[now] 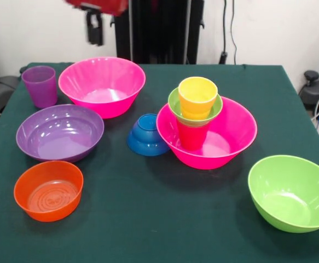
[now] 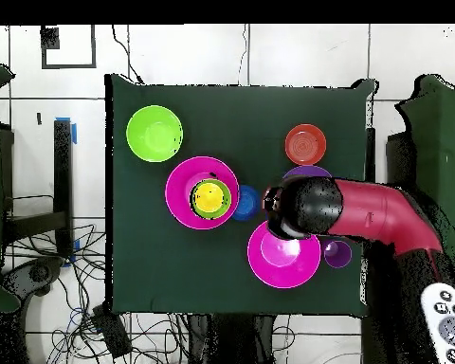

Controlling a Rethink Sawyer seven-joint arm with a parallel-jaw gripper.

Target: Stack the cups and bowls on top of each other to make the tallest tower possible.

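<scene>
Above the table's far-left corner in the front view, the black gripper [image 1: 95,27] hangs blurred and high; can't tell its opening, nothing visibly held. Tower so far: yellow-orange plastic cup [image 1: 197,96] in small green bowl [image 1: 175,107] on red cup [image 1: 191,136], inside right-hand large hot pink bowl [image 1: 241,131]. One loose piece is the translucent ridged purple cup [image 1: 40,85], upright, below and camera-left of the gripper, beside the other large hot pink bowl [image 1: 102,85]. Small blue bowl [image 1: 147,135] lies upside down beside the tower bowl.
</scene>
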